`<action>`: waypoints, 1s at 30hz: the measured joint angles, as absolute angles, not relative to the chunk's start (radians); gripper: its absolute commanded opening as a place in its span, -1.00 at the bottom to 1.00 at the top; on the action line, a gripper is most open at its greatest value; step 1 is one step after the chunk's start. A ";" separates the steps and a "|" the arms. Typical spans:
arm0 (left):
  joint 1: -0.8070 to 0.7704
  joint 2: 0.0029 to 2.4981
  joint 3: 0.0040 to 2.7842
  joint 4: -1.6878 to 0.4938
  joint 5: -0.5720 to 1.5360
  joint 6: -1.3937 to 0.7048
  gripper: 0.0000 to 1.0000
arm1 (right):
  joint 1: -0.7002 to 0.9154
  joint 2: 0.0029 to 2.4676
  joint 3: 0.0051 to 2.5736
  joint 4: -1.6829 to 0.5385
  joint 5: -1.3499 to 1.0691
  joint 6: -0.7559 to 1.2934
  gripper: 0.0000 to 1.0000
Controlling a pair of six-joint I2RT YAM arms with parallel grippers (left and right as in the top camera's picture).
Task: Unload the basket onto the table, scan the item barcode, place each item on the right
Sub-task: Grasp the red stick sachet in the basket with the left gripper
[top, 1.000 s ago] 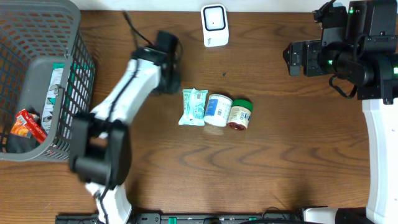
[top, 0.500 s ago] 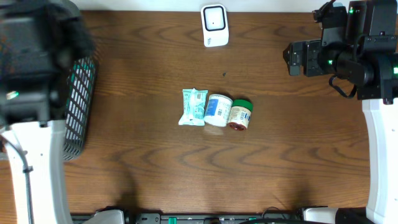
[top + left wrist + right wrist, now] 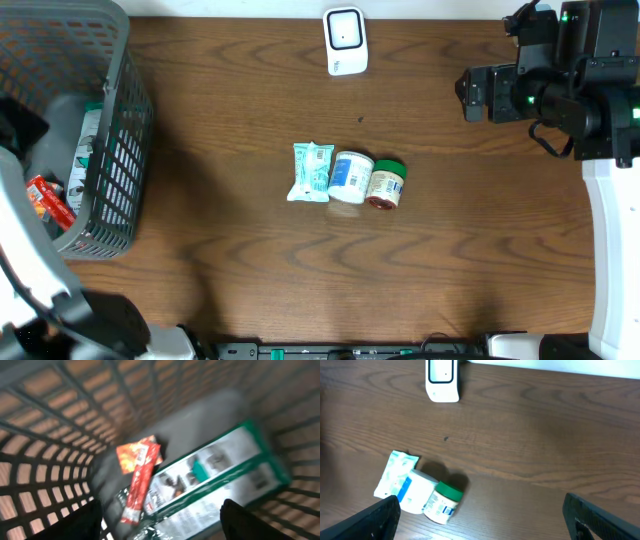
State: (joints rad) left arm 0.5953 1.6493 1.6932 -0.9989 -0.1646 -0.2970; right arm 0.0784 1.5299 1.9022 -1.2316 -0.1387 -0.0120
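Scanner (image 3: 345, 40), white with a pale, dark-rimmed face, sits at 12 o'clock on the table (image 3: 480, 260). Three items lie in a row at table centre, touching side by side: a pale green pouch (image 3: 311, 172) at the 9 o'clock end, a white jar with a blue label (image 3: 350, 176) in the middle, and a green-lidded jar (image 3: 386, 184) at the 3 o'clock end. Both jars are on their sides.

My left gripper (image 3: 160, 515) is inside the grey basket (image 3: 115, 130) at 9 to 10 o'clock on the table. Its fingers are spread wide, with nothing between them. Below it on the basket floor are a red packet (image 3: 140, 475) and a white box with green edges (image 3: 220, 480). The packet lies just at 9 o'clock of the box and overlaps its corner. The wrist view is blurred, so I can't read any print.

My right gripper (image 3: 480, 505) hangs at about 2 o'clock above the table, well apart from the row. Its fingers are fully apart and hold nothing. Its camera looks down on the scanner and the three items.
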 measured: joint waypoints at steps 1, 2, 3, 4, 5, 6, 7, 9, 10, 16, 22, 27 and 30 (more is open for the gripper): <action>0.603 1.674 1.693 -1.005 -0.164 -0.299 0.50 | 0.078 1.530 1.902 -1.232 -0.138 -0.012 0.98; 0.608 1.698 1.693 -1.010 -0.164 -0.300 0.50 | 0.078 1.530 1.902 -1.232 -0.138 -0.012 0.98; 0.612 1.723 1.692 -1.015 -0.164 -0.300 0.51 | 0.078 1.530 1.902 -1.232 -0.139 -0.012 0.99; 0.612 1.746 1.692 -1.017 -0.164 -0.297 0.52 | 0.078 1.530 1.902 -1.232 -0.139 -0.012 0.98; 0.612 1.769 1.692 -1.020 -0.164 -0.291 0.52 | 0.078 1.530 1.902 -1.232 -0.139 -0.012 0.99; 0.612 1.788 1.692 -1.023 -0.164 -0.289 0.52 | 0.078 1.530 1.902 -1.232 -0.139 -0.012 0.98; 0.612 1.804 1.691 -1.025 -0.164 -0.287 0.52 | 0.078 1.530 1.902 -1.232 -0.138 -0.012 0.99; 0.612 1.828 1.687 -1.025 -0.164 -0.287 0.52 | 0.078 1.530 1.902 -1.232 -0.139 -0.012 0.99; 0.612 1.832 1.680 -1.021 -0.164 -0.287 0.52 | 0.078 1.530 1.902 -1.232 -0.139 -0.012 0.99; 0.614 1.835 1.613 -0.979 -0.193 -0.284 0.54 | 0.078 1.530 1.902 -1.232 -0.139 -0.012 0.99; 0.616 1.835 1.513 -0.905 -0.216 -0.280 0.54 | 0.078 1.530 1.902 -1.232 -0.138 -0.012 0.99; 0.616 1.835 1.449 -0.808 -0.217 -0.276 0.54 | 0.078 1.530 1.902 -1.232 -0.139 -0.012 0.98; 0.619 1.835 1.417 -0.774 -0.217 -0.272 0.54 | 0.078 1.530 1.902 -1.232 -0.139 -0.012 0.99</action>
